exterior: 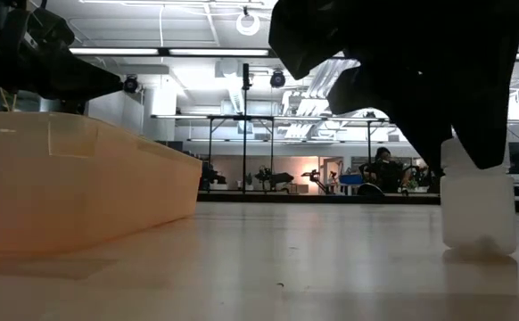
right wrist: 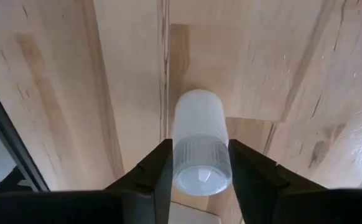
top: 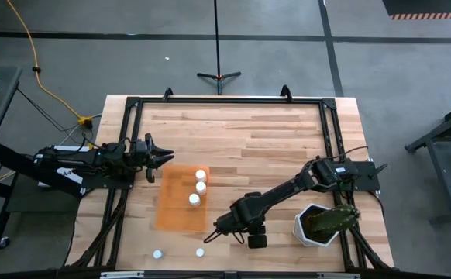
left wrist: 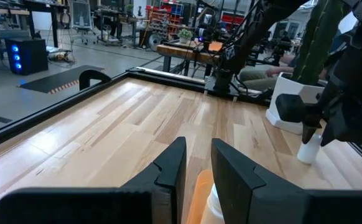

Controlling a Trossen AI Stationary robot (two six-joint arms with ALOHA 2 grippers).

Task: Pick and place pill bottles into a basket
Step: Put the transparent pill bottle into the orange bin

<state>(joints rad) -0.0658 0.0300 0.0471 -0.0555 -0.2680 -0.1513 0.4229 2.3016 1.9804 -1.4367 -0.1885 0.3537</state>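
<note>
The orange tray [top: 175,213] lies at the table's near left and holds three white pill bottles [top: 201,187]; its wall fills the left of the low view [exterior: 72,187]. Two more bottles [top: 157,253] [top: 200,252] stand on the wood near the front edge. My right gripper [top: 210,235] reaches down just right of the tray and is shut on another bottle [right wrist: 196,124], which the gripper hides in the high view. My left gripper [top: 163,157] hovers over the tray's far left corner, empty, with a narrow gap between its fingers [left wrist: 198,146]. My right gripper pinches the bottle's ribbed white cap [right wrist: 199,160] between its two fingers, one on each side. The fingers come from above, pointing down. The bottle is upright below them [exterior: 478,209], its base at the table top; I cannot tell whether it is resting or just lifted.
A white hexagonal pot with a green plant [top: 318,225] stands at the near right, under my right arm. A dark metal frame [top: 225,101] runs along the table's edges. Bare wood lies across the far half of the table.
</note>
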